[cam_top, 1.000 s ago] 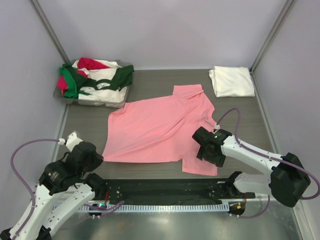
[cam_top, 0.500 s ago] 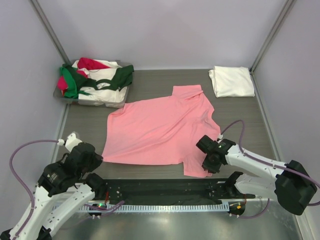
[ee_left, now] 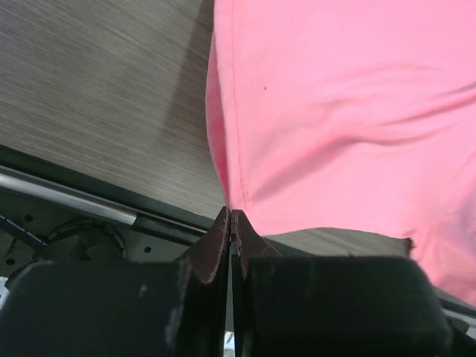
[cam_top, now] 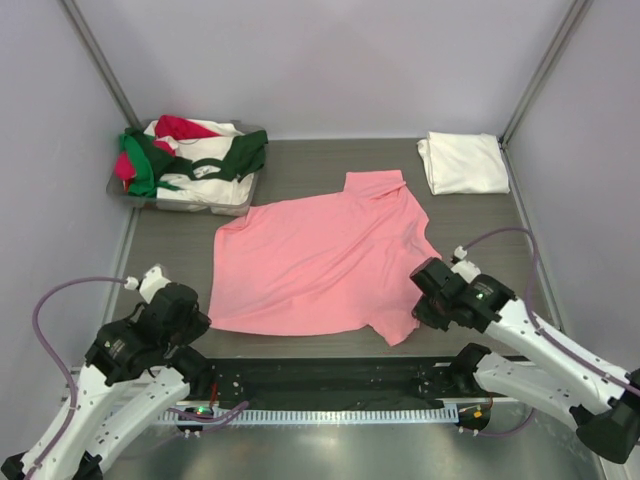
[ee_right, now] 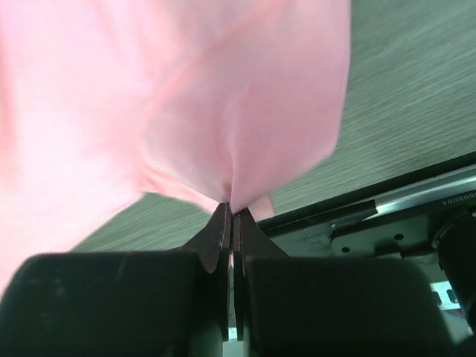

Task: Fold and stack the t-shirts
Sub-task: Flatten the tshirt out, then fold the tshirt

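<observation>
A salmon-pink t-shirt point(cam_top: 320, 265) lies spread across the middle of the table, neck toward the far right. My left gripper point(cam_top: 203, 320) is shut on its near-left hem corner; in the left wrist view the jaws point(ee_left: 230, 217) meet at the tip of the pink cloth point(ee_left: 335, 111). My right gripper point(cam_top: 420, 308) is shut on the near-right edge, where the pink cloth point(ee_right: 186, 97) bunches up out of the closed jaws point(ee_right: 230, 207). A folded white t-shirt point(cam_top: 463, 163) rests at the far right. Dark green, red and white t-shirts point(cam_top: 195, 155) are heaped at the far left.
The heap sits in a shallow clear tray point(cam_top: 120, 190) at the far-left corner. A black rail point(cam_top: 330, 380) runs along the near edge between the arm bases. Purple walls close in the table on three sides.
The right gripper closed on the shirt's near-right edge and rose, lifting that edge. The left arm shifted only slightly, still shut.
</observation>
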### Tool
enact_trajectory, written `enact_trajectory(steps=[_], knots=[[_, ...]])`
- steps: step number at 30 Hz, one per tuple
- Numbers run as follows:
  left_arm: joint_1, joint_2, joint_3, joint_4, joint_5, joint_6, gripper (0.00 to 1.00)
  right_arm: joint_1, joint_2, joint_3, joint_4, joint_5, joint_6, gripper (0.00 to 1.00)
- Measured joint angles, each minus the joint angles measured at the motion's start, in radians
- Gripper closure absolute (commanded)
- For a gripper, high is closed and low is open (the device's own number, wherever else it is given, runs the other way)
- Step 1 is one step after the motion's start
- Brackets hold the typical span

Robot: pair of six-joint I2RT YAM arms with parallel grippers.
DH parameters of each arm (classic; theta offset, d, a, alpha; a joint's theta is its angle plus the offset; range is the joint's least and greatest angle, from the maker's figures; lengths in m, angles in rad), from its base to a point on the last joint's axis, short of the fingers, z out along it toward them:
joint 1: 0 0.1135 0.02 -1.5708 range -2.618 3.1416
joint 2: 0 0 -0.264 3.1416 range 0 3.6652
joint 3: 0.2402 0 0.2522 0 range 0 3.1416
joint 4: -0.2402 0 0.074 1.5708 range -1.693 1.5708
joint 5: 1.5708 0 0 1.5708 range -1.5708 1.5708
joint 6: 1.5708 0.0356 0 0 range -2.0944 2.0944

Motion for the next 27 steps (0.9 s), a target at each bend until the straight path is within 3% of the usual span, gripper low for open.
enact_trajectory(steps=[3, 10, 19, 24, 27], knots=[[0.000, 0.029, -0.031, 0.007, 0.031, 0.002, 1.00, 0.000, -0.056, 0.119, -0.085, 0.048, -0.002, 0.99], [0.000, 0.043, -0.076, 0.018, 0.094, 0.001, 1.00, 0.000, -0.180, 0.216, -0.234, 0.086, -0.001, 0.99], [0.000, 0.035, -0.054, 0.000, 0.119, 0.001, 1.00, 0.000, -0.232, 0.278, -0.266, 0.107, -0.018, 0.99], [0.000, 0.089, -0.050, 0.025, 0.127, 0.011, 1.00, 0.000, -0.195, 0.260, -0.253, 0.095, -0.071, 0.99], [0.000, 0.186, -0.010, 0.048, 0.104, 0.028, 1.00, 0.000, -0.090, 0.276, -0.221, 0.113, -0.108, 0.99]])
